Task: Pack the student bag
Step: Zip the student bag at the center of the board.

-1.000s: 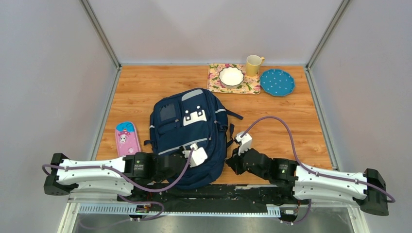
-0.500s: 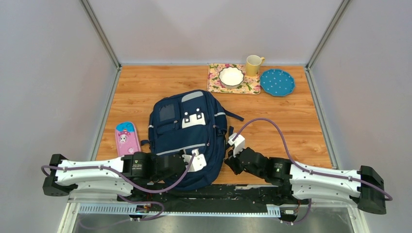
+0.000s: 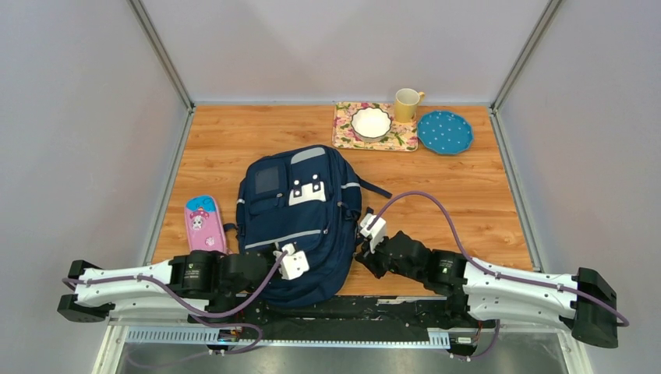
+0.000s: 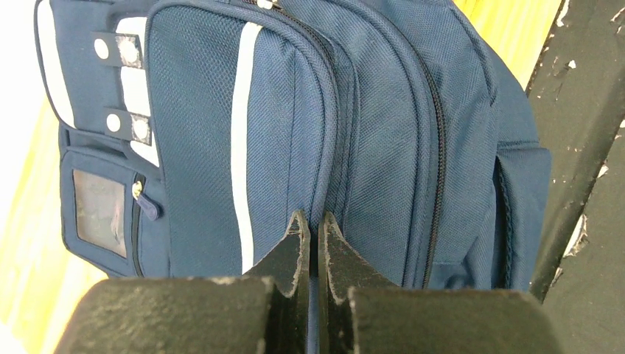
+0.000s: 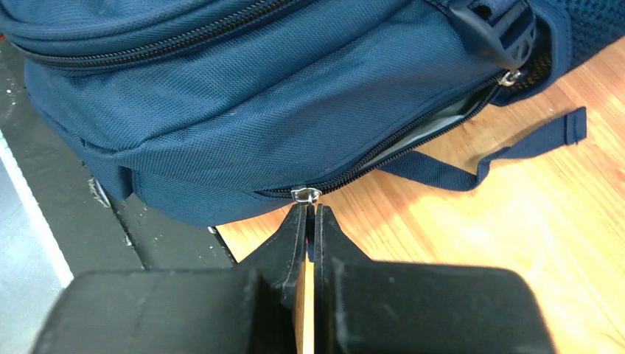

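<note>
The navy student bag (image 3: 300, 210) lies flat on the wooden table, front pockets up, its bottom at the near edge. My left gripper (image 3: 305, 263) is over the bag's lower front. In the left wrist view the left gripper (image 4: 312, 217) is shut, with a thin fold of the bag's fabric (image 4: 368, 147) pinched between the fingers. My right gripper (image 3: 361, 252) is at the bag's right side. In the right wrist view the right gripper (image 5: 310, 209) is shut on the pull tab of the zipper slider (image 5: 305, 194). That side zipper is partly open and shows a pale lining (image 5: 435, 127).
A pink pencil case (image 3: 204, 223) lies left of the bag. At the back are a floral mat (image 3: 343, 132) with a white bowl (image 3: 371, 122), a yellow mug (image 3: 406, 104) and a blue dotted plate (image 3: 444, 132). A loose strap (image 5: 516, 151) lies on the wood.
My left arm has drawn back to the left and the bag has shifted left with it. My right gripper has followed left, staying at the bag's right side.
</note>
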You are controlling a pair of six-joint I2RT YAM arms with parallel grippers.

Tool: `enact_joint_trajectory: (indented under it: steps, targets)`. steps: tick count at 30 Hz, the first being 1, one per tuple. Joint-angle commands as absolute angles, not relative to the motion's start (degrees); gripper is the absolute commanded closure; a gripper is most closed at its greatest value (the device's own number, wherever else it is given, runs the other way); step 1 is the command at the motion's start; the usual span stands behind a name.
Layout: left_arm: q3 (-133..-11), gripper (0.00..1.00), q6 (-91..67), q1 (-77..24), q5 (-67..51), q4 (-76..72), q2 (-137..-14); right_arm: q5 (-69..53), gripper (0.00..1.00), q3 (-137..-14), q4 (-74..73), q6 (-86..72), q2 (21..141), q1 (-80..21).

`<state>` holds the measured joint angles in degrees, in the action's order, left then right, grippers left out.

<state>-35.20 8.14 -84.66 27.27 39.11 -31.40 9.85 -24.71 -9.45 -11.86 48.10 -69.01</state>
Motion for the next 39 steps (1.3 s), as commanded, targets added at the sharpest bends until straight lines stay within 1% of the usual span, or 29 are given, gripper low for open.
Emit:
enact_joint_trajectory:
  steps: [1,2,3,4,5,6,8,9,10,12,13,15,16,23,28,29,30,34,36,39]
  targets:
    - [-33.5,1.00,12.0,-84.6,27.7,32.4,-28.0,4.8,1.00,-25.3,-2.6,-10.5,48.1,-68.2]
    - [-33.3,1.00,12.1,-84.6,27.7,31.4,-28.1,3.6,1.00,-25.3,-2.5,-10.8,48.3,-68.2]
    - [-33.2,0.98,12.0,-84.6,28.4,30.5,-28.4,2.9,1.00,-25.2,-1.9,-11.6,48.7,-68.2]
    - [-33.2,0.86,11.9,-84.6,28.6,28.7,-29.3,2.4,1.00,-25.2,-1.6,-12.1,49.5,-68.2]
    - [-33.0,0.80,12.3,-84.6,28.6,27.8,-29.8,1.5,1.00,-25.1,-1.3,-12.7,49.9,-68.2]
    - [-33.0,0.76,12.4,-84.6,28.6,27.0,-30.7,1.1,1.00,-25.1,-0.9,-13.4,50.4,-68.3]
    - [-33.7,0.74,12.6,-84.6,28.9,25.2,-33.4,-1.0,1.00,-25.6,-0.8,-14.2,51.8,-68.3]
    - [-34.1,0.71,12.3,-84.6,29.7,24.9,-34.4,-1.2,1.00,-25.7,-0.5,-14.6,52.2,-68.3]
    - [-34.4,0.63,12.0,-84.6,30.0,24.2,-36.2,-1.4,1.00,-25.6,-0.5,-14.9,52.6,-68.5]
    - [-36.0,0.58,9.6,-84.6,30.3,23.4,-37.7,-1.0,1.00,-25.6,-0.5,-15.2,52.6,-68.5]
    - [-36.5,0.50,8.8,-84.6,30.1,22.5,-38.6,-0.6,1.00,-25.5,-0.5,-15.4,52.4,-68.4]
    - [-37.6,0.40,5.9,-84.6,29.0,21.3,-39.4,-0.1,1.00,-25.2,-0.4,-15.4,51.8,-68.5]
    - [-37.6,0.37,5.1,-84.6,28.8,19.4,-39.7,-0.1,1.00,-25.1,-0.4,-15.5,51.0,-68.5]
    - [-33.8,0.35,2.3,-84.6,28.8,10.0,-43.1,2.2,1.00,-24.1,-1.2,-15.6,48.3,-68.5]
    - [-33.5,0.35,-1.0,-84.6,29.0,4.8,-46.5,2.5,1.00,-24.3,-2.5,-15.7,46.8,-68.5]
    - [-33.5,0.35,-3.8,-84.6,30.0,4.0,-46.9,2.5,1.00,-24.2,-2.5,-15.8,46.7,-68.5]
    - [-33.6,0.35,-5.8,-84.6,34.6,2.6,-47.9,2.5,1.00,-24.2,-2.5,-16.0,46.3,-68.5]
    - [-36.9,0.35,-15.5,-84.6,42.2,4.1,-51.7,2.7,1.00,-24.2,-2.8,-15.9,46.1,-68.5]
    - [-39.8,0.37,-17.7,-84.6,45.8,6.9,-55.0,2.7,1.00,-24.4,-2.9,-15.9,46.1,-68.5]
    - [-43.6,0.37,-21.4,-84.6,50.4,11.9,-60.2,2.8,1.00,-24.7,-3.2,-15.9,45.9,-68.5]
